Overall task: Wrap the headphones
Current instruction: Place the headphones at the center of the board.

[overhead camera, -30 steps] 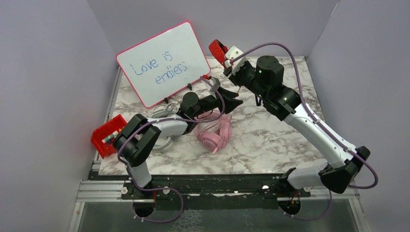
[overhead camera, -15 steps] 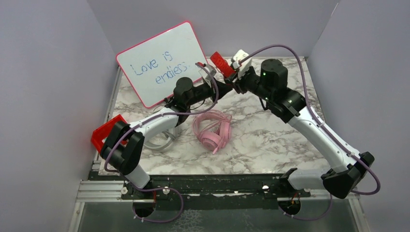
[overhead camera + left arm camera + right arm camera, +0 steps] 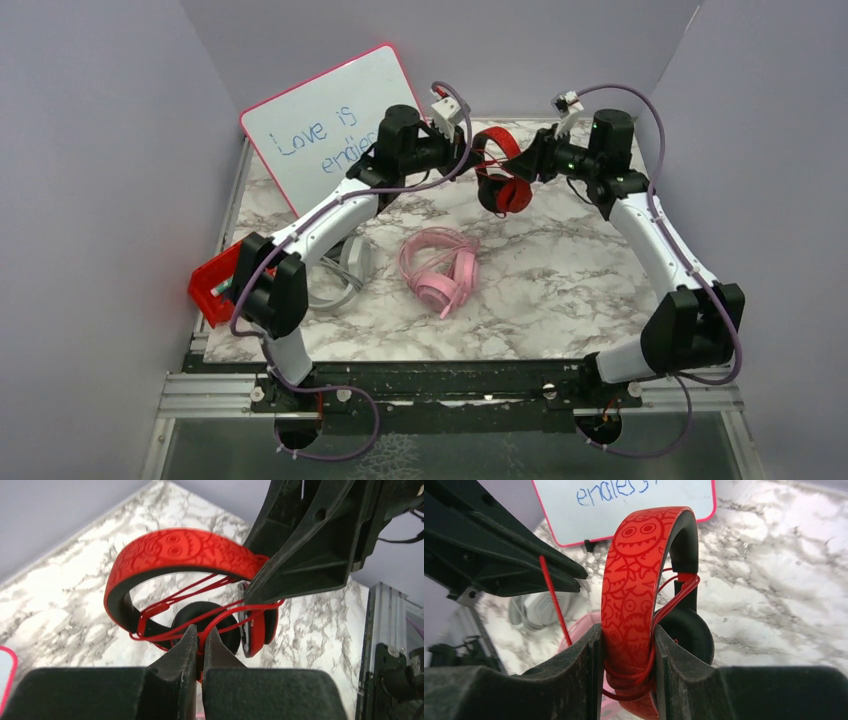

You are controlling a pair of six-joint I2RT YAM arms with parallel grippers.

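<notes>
Looking down from above, you had the small red-and-black headphones (image 3: pixel 500 172) lifted off the marble-patterned table (image 3: pixel 570 280) at its far side, hung between the two arms. The right gripper (image 3: pixel 626 642) had its jaws set only as far apart as the band was wide. Its two matte black fingers pressed against either edge of the flat red headband, whose glossy surface carried a print of cartoon monster faces. Several turns of the thin red cable (image 3: pixel 555 602) lay round the band just where the fingers clamped it. The band's inner side was black, and a round black padded cup hung below it. The left gripper (image 3: pixel 201 639) was closed right down, its tapered black fingertips pinching a strand of that cable, which ran taut from there toward the band. Near the middle of the table the pink headphones (image 3: pixel 438 265) lay flat, curved band and soft cups bunched with a loop of pink cable. To the left, partly under the left arm, the grey-white headphones (image 3: pixel 345 278) lay on the veined surface. At the far left a whiteboard (image 3: pixel 320 120) with a rounded pink frame leaned, blue handwriting across it, and a red plastic bin (image 3: pixel 212 285) sat at the table's left edge.
</notes>
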